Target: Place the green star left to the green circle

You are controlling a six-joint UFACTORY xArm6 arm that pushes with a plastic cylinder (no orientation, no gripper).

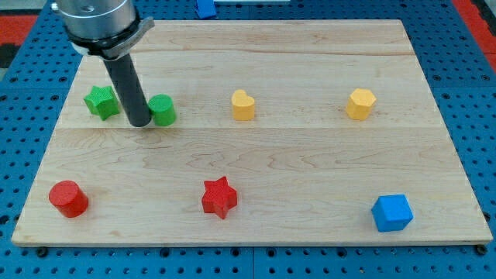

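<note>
The green star (101, 101) lies on the wooden board (310, 155) at the view's upper left. The green circle (163, 110) lies to its right. My tip (140, 123) stands between the two, close against the circle's left side and a short way right of the star. The dark rod rises from the tip toward the view's top left and hides a little of the gap between the blocks.
A yellow heart (243, 105) and a yellow hexagon (360, 104) lie in the same row to the right. A red cylinder (68, 198), a red star (219, 198) and a blue cube (391, 212) lie along the view's bottom. A blue block (205, 8) sits off the board's top edge.
</note>
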